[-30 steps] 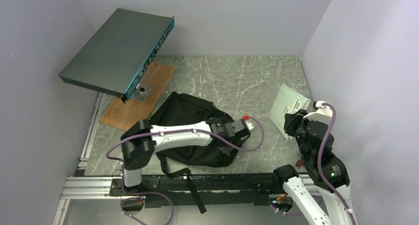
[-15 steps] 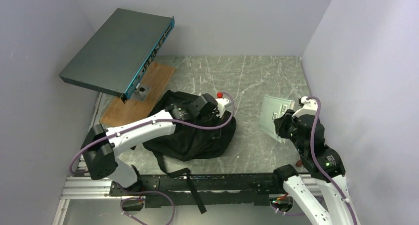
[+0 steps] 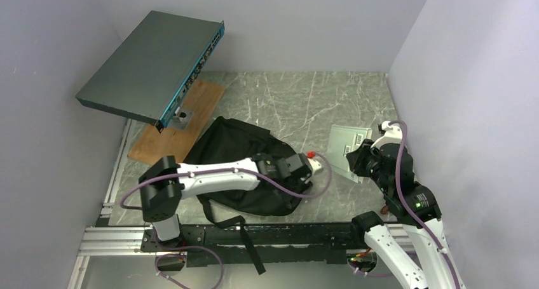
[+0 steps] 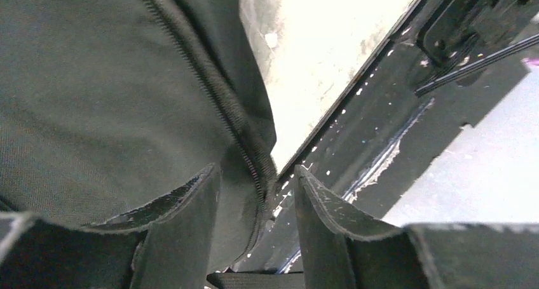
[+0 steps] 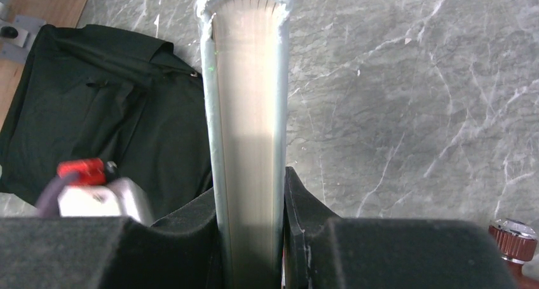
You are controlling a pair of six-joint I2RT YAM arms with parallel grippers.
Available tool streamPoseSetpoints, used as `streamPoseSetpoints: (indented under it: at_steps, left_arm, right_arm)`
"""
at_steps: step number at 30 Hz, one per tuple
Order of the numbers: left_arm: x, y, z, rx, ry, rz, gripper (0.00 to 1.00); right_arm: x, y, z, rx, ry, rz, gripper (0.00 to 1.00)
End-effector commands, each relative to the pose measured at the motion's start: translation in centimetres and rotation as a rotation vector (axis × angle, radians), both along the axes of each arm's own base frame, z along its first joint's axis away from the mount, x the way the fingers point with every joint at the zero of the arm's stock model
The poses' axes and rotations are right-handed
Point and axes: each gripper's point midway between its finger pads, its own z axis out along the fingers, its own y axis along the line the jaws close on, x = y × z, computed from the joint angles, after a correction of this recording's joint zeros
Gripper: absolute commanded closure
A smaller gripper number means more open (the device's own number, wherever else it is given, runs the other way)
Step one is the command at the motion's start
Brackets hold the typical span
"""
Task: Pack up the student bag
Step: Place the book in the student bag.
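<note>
Lying slumped on the marble table [image 3: 299, 98], left of centre, the student bag [image 3: 232, 146] is a black heap. One strap [image 3: 249, 241] trails over the rail [image 3: 305, 235] at the near edge.

The left arm reaches from its base across the top of the bag, the forearm almost level, and ends at the bag's right edge. There the left gripper [image 4: 255, 174] points down beside the zip [image 4: 210, 92]. Its fingers [image 4: 184, 238] stand apart with nothing pinched between them; the zipped edge of the bag lies against the inner side of the left one.

To the right of the bag, the right arm rises from its base and bends inward over the table. The right gripper [image 5: 251, 194] is clamped on a book [image 5: 248, 111] with a grey cover. The book is held clear of the table, with its cream page edge facing the wrist camera.

Behind the bag, at the table's far left, a wooden board [image 3: 191, 105] lies flat. A flat metal box [image 3: 149, 63] sits tilted on a stand above the board.
</note>
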Motion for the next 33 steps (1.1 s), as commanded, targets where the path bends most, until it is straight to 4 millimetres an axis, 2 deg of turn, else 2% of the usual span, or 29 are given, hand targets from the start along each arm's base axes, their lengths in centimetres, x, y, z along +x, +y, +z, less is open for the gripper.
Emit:
streamPoseSetpoints:
  at_steps: [1, 7, 9, 13, 16, 18, 20, 23, 27, 28, 32, 33]
  left_arm:
    - [1.2, 0.2, 0.6, 0.149, -0.202, 0.004, 0.48]
    - [2.4, 1.5, -0.3, 0.306, -0.332, 0.016, 0.47]
    - [2.6, 1.8, -0.3, 0.331, -0.347, 0.01, 0.51]
    - [2.6, 1.6, 0.0, 0.321, -0.349, -0.011, 0.63]
    - [2.3, 1.2, 0.6, 0.282, -0.337, -0.02, 0.82]
    - [2.2, 0.9, 1.2, 0.237, -0.322, -0.019, 0.91]
    - [2.6, 1.0, 2.2, 0.186, -0.305, 0.017, 1.0]
    - [4.3, 2.4, 4.8, 0.07, -0.317, 0.159, 1.0]
    - [7.8, 7.2, 9.5, -0.127, -0.392, 0.465, 1.0]
    - [8.3, 8.4, 11.4, -0.202, -0.425, 0.509, 1.0]
    - [9.0, 9.9, 14.5, -0.401, -0.479, 0.536, 1.0]
    - [9.0, 10.3, 14.9, -0.417, -0.486, 0.537, 1.0]
  right_arm:
    - [2.0, 0.9, 5.8, 0.085, -0.207, 0.006, 1.0]
    - [2.0, 0.9, 5.8, 0.082, -0.211, 0.008, 1.0]
    - [2.0, 1.0, 5.7, 0.082, -0.21, 0.009, 1.0]
    - [2.0, 1.1, 5.7, 0.085, -0.209, 0.015, 1.0]
    - [1.9, 1.1, 5.8, 0.088, -0.213, 0.016, 1.0]
    - [1.8, 1.1, 5.8, 0.089, -0.212, 0.019, 1.0]
    - [1.8, 1.2, 5.7, 0.09, -0.207, 0.023, 1.0]
    - [1.6, 1.2, 5.4, 0.087, -0.195, 0.027, 1.0]
    - [1.7, 1.4, 4.9, 0.067, -0.158, 0.043, 1.0]
    - [1.7, 1.5, 4.8, 0.063, -0.145, 0.05, 1.0]
    - [1.9, 3.2, 4.5, 0.09, -0.084, 0.121, 1.0]
    - [1.8, 3.7, 5.3, 0.121, -0.077, 0.137, 1.0]
